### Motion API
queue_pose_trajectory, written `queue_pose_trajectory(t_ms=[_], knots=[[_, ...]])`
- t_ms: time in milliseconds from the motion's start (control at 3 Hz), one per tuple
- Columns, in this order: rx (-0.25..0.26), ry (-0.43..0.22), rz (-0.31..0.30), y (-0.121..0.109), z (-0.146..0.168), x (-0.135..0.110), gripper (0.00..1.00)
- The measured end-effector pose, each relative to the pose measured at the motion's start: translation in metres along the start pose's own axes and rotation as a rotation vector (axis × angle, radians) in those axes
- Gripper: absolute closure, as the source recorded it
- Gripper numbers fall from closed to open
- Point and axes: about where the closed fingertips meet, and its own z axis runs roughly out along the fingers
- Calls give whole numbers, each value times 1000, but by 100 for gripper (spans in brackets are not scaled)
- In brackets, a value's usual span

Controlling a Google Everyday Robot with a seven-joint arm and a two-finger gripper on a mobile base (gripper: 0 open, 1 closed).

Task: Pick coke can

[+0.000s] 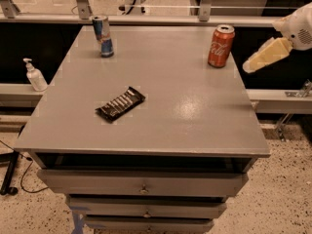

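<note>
The coke can (220,46) is red with white script and a silver top. It stands upright near the far right corner of the grey cabinet top (185,111). My gripper (249,66) comes in from the right edge of the view, its cream-coloured finger (265,55) pointing left and down toward the can. It hangs beyond the table's right edge, a short gap to the right of the can, and touches nothing.
A slim blue-and-silver can (103,35) stands at the far left. A dark snack bar wrapper (120,104) lies left of centre. A white pump bottle (34,75) stands on a ledge to the left. Drawers (142,185) are below the front edge.
</note>
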Motion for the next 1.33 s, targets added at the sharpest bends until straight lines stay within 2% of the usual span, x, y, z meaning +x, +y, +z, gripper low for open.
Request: queue_pose_trajectory(t_ms=[333,667,1000,1333], knots=[[-35,-135,116,-33,35,-11,0],[-72,-244,176,-52,66,-26,0],[-109,-322,230,-61,90,-33,0],[-150,-372,241,-57,105,-42,18]])
